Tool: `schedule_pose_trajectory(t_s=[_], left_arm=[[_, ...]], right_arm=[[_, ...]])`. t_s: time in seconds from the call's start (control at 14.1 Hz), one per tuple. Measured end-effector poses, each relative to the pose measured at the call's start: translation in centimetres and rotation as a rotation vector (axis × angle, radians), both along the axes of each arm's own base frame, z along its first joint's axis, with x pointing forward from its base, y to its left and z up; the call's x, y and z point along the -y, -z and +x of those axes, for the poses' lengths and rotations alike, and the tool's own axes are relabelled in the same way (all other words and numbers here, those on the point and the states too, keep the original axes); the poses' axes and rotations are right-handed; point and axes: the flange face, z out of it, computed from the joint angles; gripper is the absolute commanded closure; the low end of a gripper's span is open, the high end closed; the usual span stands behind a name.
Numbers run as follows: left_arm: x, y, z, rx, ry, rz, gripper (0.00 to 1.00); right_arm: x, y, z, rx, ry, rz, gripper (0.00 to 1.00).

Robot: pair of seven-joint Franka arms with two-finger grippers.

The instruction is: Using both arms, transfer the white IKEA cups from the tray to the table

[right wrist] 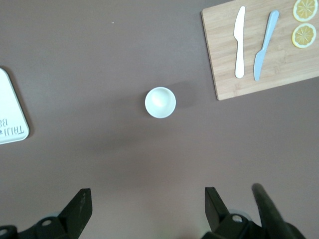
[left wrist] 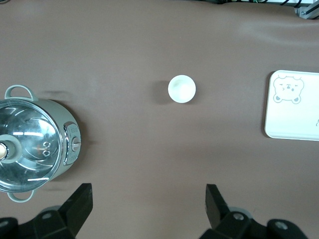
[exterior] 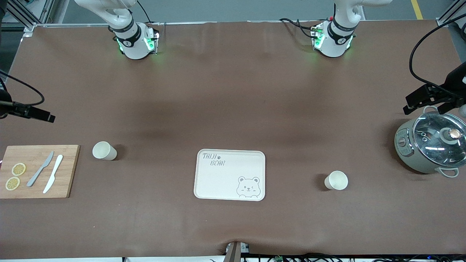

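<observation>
The table wears a matt brown cover, smooth apart from faint creases. Both cups and the tray look like matt cream plastic. The cutting board is pale wood, its grain plain to see. The pot has a glossy glass lid (bright reflections) over a satin grey-green body.

Counter plain brown. Both cups cream-white, no pattern. Tray cream w/ grey bear drawing + lettering. Board light wood; lemon slices yellow. Pot grey-green.
</observation>
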Motion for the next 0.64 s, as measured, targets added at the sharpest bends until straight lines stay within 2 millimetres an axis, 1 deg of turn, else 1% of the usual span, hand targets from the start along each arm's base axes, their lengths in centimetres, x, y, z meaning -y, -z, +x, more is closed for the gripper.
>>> schedule_pose_trajectory(t_s=[0.14,0.42,0.64], left_arm=[[0.0,0.0,0.0,0.000,0.000,0.000,0.00],[-0.2,0.0,0.0,0.000,-0.003,0.000,0.00],[-0.2,0.0,0.0,0.000,-0.004,0.000,0.00]], right_arm=[[0.0,-1.2,-1.5,0.010,0.003,0.003,0.00],[-0.1,-2.6,-4.7,0.016,0.005,0.011,0.00],[-0.1,-3.2,-6.0,0.022,0.005,0.010,0.00]])
